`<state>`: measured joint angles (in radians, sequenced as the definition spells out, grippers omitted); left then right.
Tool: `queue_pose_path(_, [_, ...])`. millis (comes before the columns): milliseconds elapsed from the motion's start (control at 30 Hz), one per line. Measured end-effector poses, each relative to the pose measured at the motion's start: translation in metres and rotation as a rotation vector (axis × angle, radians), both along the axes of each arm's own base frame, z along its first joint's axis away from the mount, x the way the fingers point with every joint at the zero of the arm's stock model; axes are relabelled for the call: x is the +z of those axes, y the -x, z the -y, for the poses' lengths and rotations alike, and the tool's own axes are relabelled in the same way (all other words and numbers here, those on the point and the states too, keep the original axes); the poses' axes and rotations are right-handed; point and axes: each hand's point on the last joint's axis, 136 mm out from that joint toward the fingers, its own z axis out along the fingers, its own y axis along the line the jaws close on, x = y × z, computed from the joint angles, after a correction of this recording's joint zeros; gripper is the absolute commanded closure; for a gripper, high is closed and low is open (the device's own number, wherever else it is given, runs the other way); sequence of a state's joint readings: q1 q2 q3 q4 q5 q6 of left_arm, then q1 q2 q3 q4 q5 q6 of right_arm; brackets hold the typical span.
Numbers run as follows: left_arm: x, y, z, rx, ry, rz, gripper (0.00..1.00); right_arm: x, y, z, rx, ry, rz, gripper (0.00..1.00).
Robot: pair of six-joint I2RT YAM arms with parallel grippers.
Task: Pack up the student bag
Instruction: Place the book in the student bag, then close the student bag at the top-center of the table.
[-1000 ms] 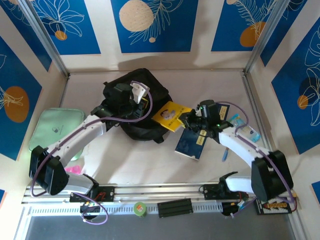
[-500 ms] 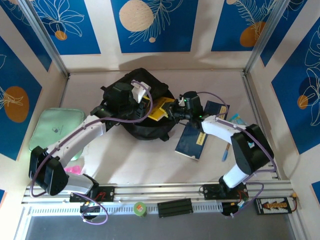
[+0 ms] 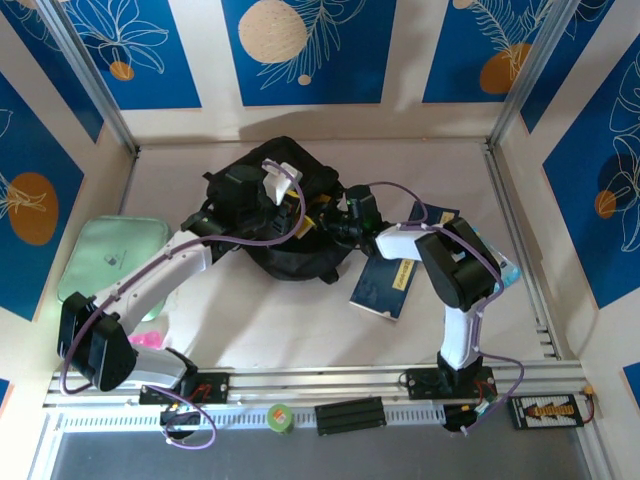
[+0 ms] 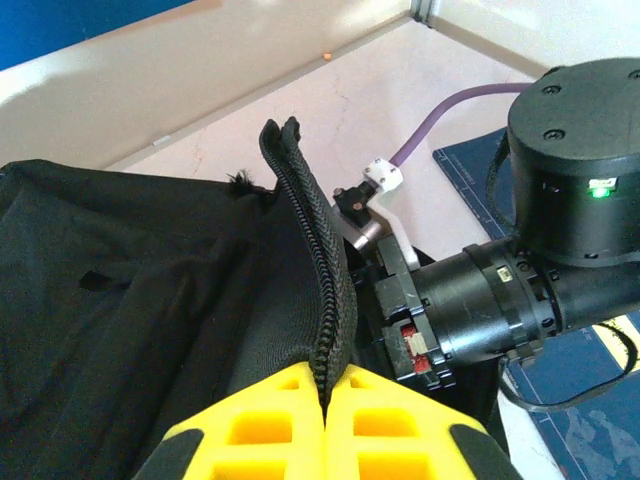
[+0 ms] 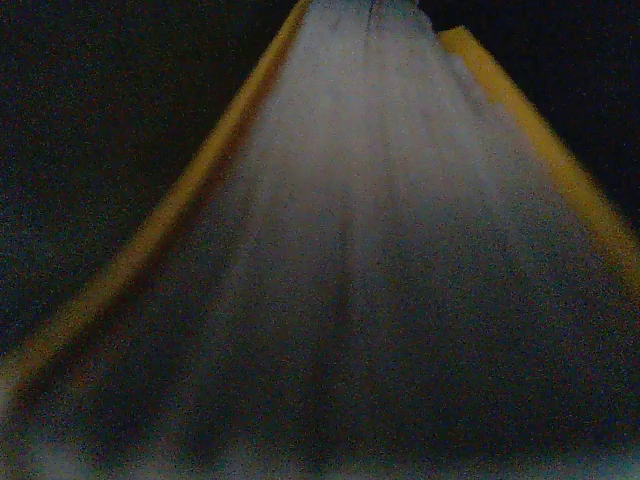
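The black student bag (image 3: 240, 175) lies at the back middle of the table. My left gripper (image 4: 327, 400) is shut on its zipper edge (image 4: 322, 270) and holds the opening up. From the right, my right gripper (image 3: 333, 222) reaches into that opening, shut on a yellow-covered book. The book's pale page edge (image 5: 380, 250) runs between its yellow covers (image 5: 150, 240) inside the dark bag. The right arm's black wrist (image 4: 520, 300) sits close beside the held zipper edge.
A dark blue book (image 3: 383, 285) lies on the table right of the bag, with another blue book (image 3: 440, 215) behind the right arm. A mint-green pouch (image 3: 110, 255) rests at the left wall. A small pink item (image 3: 146, 340) is near the left base.
My right gripper has carried the yellow book leftward from above the blue book into the bag's opening. The left gripper has kept still on the zipper edge.
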<state>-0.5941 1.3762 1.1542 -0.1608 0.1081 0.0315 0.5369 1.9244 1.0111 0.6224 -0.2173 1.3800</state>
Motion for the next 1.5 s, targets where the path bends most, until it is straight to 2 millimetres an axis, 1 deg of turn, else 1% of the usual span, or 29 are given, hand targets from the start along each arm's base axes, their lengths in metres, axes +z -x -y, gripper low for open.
queue_pose_path(167, [0.001, 0.001, 0.002, -0.014, 0.008, 0.000, 1.00, 0.007, -0.010, -0.015, 0.022, -0.066, 0.066, 0.91])
queue_pose_path(233, [0.001, 0.002, 0.003, -0.018, 0.010, -0.002, 1.00, 0.007, -0.014, -0.021, 0.027, -0.097, 0.093, 0.91])
queue_pose_path(333, [0.000, 0.002, 0.003, -0.020, 0.010, -0.003, 1.00, -0.003, -0.020, -0.029, 0.030, -0.110, 0.094, 0.91])
queue_pose_path(467, [-0.005, 0.003, 0.002, -0.020, 0.004, -0.012, 1.00, -0.015, -0.024, -0.036, 0.019, -0.068, 0.071, 0.90])
queue_pose_path(567, [-0.010, 0.004, 0.001, -0.018, -0.003, -0.023, 1.00, -0.016, -0.030, -0.043, 0.006, -0.018, 0.055, 0.88])
queue_pose_path(633, [-0.014, 0.005, 0.001, -0.017, -0.007, -0.028, 1.00, -0.014, -0.034, -0.050, 0.002, 0.005, 0.047, 0.84])
queue_pose_path(700, [-0.017, 0.005, 0.000, -0.014, -0.012, -0.032, 1.00, -0.013, -0.039, -0.056, 0.000, 0.026, 0.030, 0.77])
queue_pose_path(767, [-0.021, 0.004, -0.002, -0.008, -0.017, -0.036, 1.00, -0.018, -0.043, -0.059, -0.006, 0.056, -0.004, 0.71])
queue_pose_path(833, [-0.024, 0.004, -0.002, -0.006, -0.019, -0.037, 1.00, -0.026, -0.043, -0.058, -0.012, 0.094, -0.048, 0.64])
queue_pose_path(933, [-0.030, 0.005, -0.005, 0.001, -0.022, -0.035, 1.00, -0.040, -0.040, -0.051, -0.021, 0.152, -0.106, 0.52])
queue_pose_path(1033, [-0.036, 0.005, -0.010, 0.021, -0.030, -0.033, 1.00, -0.055, -0.034, -0.042, -0.023, 0.198, -0.163, 0.46])
queue_pose_path(1100, [-0.037, 0.004, -0.014, 0.038, -0.031, -0.025, 1.00, -0.059, -0.032, -0.037, -0.018, 0.214, -0.179, 0.42])
queue_pose_path(1200, [-0.035, 0.001, -0.020, 0.063, -0.016, -0.007, 1.00, -0.053, -0.023, -0.028, -0.011, 0.232, -0.189, 0.38])
queue_pose_path(1300, [-0.035, 0.000, -0.021, 0.069, -0.001, -0.002, 1.00, -0.043, -0.011, -0.015, -0.007, 0.249, -0.191, 0.34])
queue_pose_path(1500, [-0.034, -0.001, -0.020, 0.073, 0.011, 0.007, 1.00, -0.012, 0.011, 0.008, -0.003, 0.272, -0.161, 0.33])
